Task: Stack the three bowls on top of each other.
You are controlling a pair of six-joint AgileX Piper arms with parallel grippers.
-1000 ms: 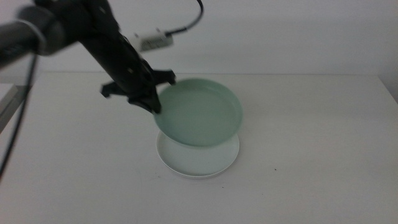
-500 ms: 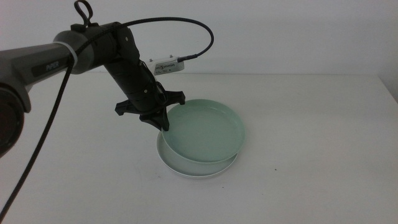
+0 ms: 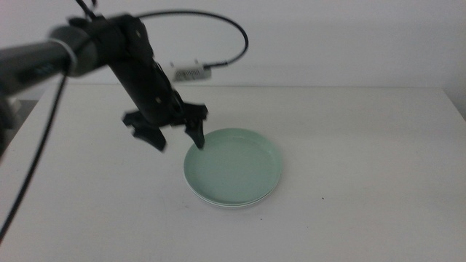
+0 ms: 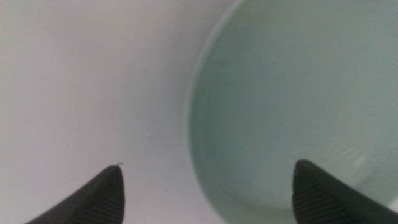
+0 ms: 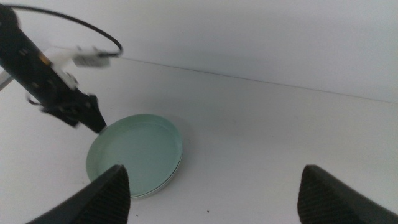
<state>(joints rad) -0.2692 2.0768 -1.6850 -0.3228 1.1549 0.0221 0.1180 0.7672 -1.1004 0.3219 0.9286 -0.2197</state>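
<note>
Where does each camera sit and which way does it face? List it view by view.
Middle view: above the table, looking forward and down; the left gripper hangs open at the mint green bowl.
Left wrist view: on the left arm, looking down past its own parted jaws at the bowl's rim.
Right wrist view: on the waiting right arm, set back; right gripper open.
All three show the mint bowl.

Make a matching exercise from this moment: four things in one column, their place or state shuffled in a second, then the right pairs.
1. mint green bowl
2. white bowl
3. left gripper
4. right gripper

a. open, above the stack's rim
b. top of the stack
c. open, away from the bowls
d. under the green one, only its edge showing

Pairs: 1-b, 2-d, 3-a, 4-c
</note>
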